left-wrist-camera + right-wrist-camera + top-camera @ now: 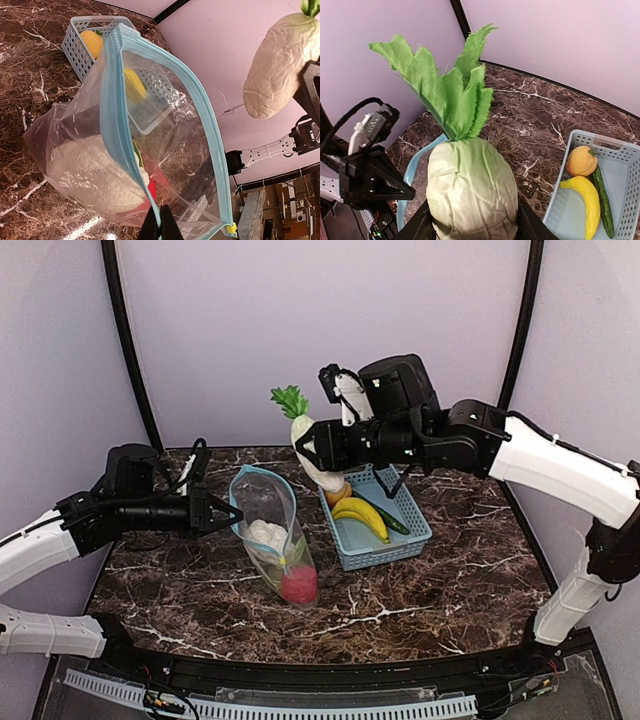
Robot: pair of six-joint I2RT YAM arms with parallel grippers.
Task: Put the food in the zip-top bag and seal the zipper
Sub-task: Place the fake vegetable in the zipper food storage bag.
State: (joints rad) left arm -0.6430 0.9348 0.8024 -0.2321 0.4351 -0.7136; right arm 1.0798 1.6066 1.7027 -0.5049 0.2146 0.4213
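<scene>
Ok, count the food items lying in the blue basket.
3: an orange at the far end, a banana in the middle, a cucumber alongside it. Anything beneath them would be hidden.

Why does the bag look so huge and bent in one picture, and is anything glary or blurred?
Left wrist view: the camera sits close to the zip-top bag, so its zipper looms and curves; the crinkled plastic shows pale glare. Right wrist view: the leafy white vegetable fills the foreground, crisp. Top view: soft, even light, sharp throughout.
</scene>
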